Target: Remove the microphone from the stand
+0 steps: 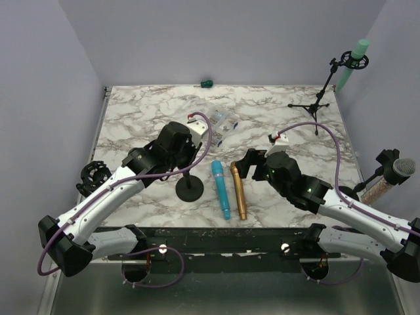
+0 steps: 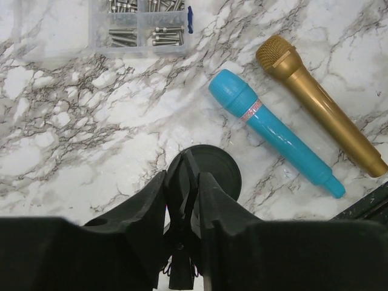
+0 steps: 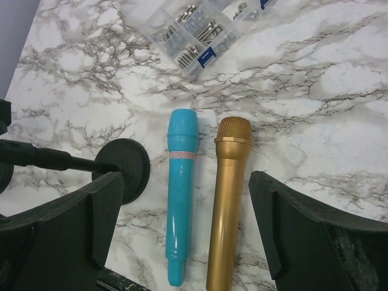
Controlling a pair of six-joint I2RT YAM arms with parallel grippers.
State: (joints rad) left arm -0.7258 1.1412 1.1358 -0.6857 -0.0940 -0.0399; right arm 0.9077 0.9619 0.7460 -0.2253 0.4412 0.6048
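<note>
**Obs.** The black round-based microphone stand (image 1: 191, 188) sits on the white-and-grey marble table (image 1: 144, 111), and I can see no microphone on it. The gold metallic handheld microphone (image 1: 238, 191) lies flat on the table to the right of the stand base. It is parallel to, and just beside, a teal plastic handheld microphone (image 1: 220, 189), with both heads pointing away from the arms. Judgement: the gold one is the task's microphone and is already out of the stand. The step in hand is moving the stand.

**Tools.** Left gripper (image 1: 180, 152): its fingers (image 2: 154, 209) are pinched tight on the stand's thin black pole, and its wrist camera looks almost straight down the pole onto the base disc. Right gripper (image 1: 248, 164): spread wide with nothing in it, hanging over the gold microphone's head end. In its wrist view both microphones lie between the fingers (image 3: 106, 206), untouched as far as I can tell.

**How to do it well.**
- The right arm should rise straight up with jaws wide and no sideways sweep. Both microphones are round and would probably roll if nudged.
- The left should open only with the base flat, and without twisting. Otherwise the stand could tip onto the teal microphone.

**Pose.** The left arm reaches forward and inward from the near-left corner, wrist bent down over the stand. The right arm extends from the near-right with its forearm low and its wrist pitched down toward table centre. A clear plastic compartment box of screws (image 1: 220, 125) lies beyond the microphones, near the left wrist.
</note>
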